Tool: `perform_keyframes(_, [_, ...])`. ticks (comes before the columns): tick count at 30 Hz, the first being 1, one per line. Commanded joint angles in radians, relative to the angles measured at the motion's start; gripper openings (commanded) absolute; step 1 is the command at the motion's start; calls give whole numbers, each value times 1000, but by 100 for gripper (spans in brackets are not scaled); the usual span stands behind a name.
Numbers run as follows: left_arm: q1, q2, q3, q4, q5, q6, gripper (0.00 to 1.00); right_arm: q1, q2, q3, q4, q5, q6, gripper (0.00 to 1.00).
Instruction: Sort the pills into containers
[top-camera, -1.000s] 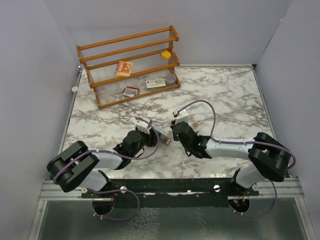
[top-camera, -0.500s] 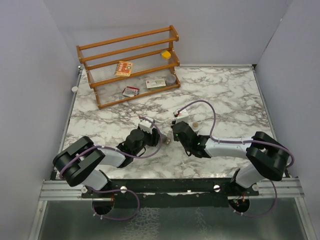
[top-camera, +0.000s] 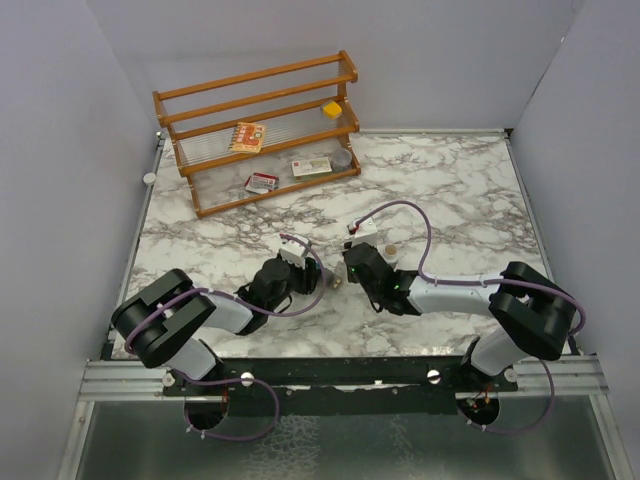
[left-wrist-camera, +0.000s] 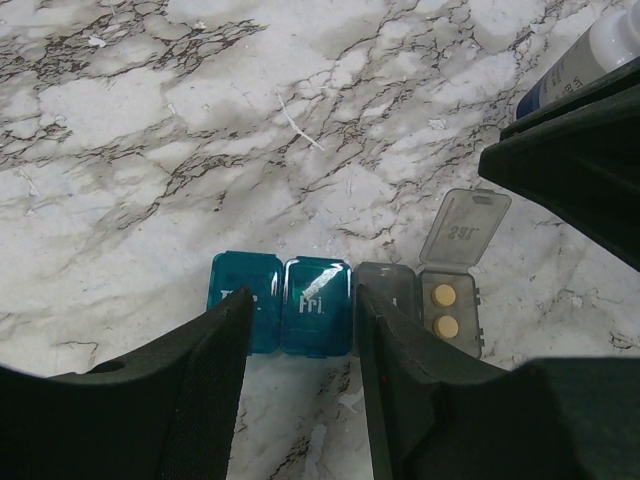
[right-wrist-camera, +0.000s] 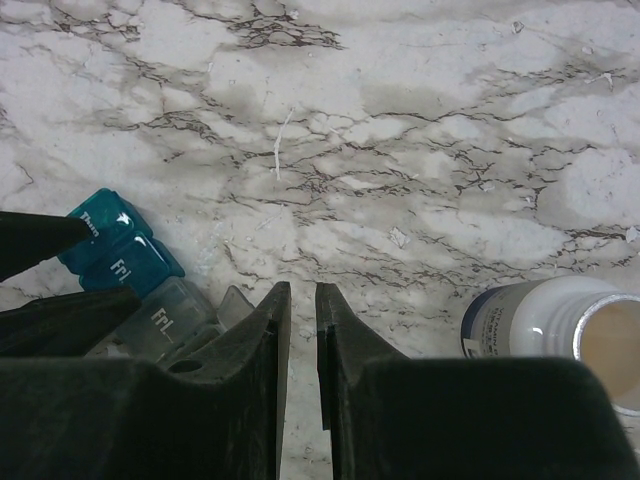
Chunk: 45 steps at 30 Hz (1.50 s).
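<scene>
- Left gripper (left-wrist-camera: 303, 297): sits left of centre in the near part of the marble table (top-camera: 450, 190), directly over the containers. The jaws are partly open, with a gap slightly wider than one compartment. The fingers (left-wrist-camera: 200, 400) straddle one teal compartment and clamp nothing. Whether they touch the plastic cannot be told.
- Containers (left-wrist-camera: 335, 300): one strip of four joined compartments. It lies flat on the table between the two grippers, just beside both.
- Teal compartment marked "Thu" (left-wrist-camera: 245, 285): at the strip's end, lid closed, partly covered by one finger.
- Teal compartment marked "Fri" (left-wrist-camera: 317, 300): lid closed, lies in the gap between the fingers.
- Grey compartment (left-wrist-camera: 388, 280): lid closed. Its contents cannot be made out.
- Open compartment (left-wrist-camera: 447, 310): the end nearest the right gripper. Its grey lid (left-wrist-camera: 465, 225) is flipped back flat. Two round yellowish pills (left-wrist-camera: 445, 295) lie inside, one beside the other.
- Right gripper (right-wrist-camera: 301, 290): just right of the strip. The jaws stand only a narrow slit apart, with nothing between them.
- Bottle (right-wrist-camera: 560, 330): white with a dark-edged label, on the table right of the right gripper.
</scene>
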Motion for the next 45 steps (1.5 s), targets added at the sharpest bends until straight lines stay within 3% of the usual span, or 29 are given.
perform_keyframes(1, [-2,-7,4,20,36,-8,48,-5,14,26,-6,21,16,17])
perform_keyframes(15, [-31,56,17,13,13,2,46,-6,3,22,-11,-31,36,16])
perform_keyframes(22, [-112,78,70,-81,-96,64,46,-6,-10,21,-16,-32,42,16])
perform_keyframes(38, [-122,-48,15,-89,-247,105,50,-6,-34,8,-10,-26,39,16])
perform_keyframes(45, [-121,-31,17,-89,-240,130,51,-5,-31,6,-4,-31,43,16])
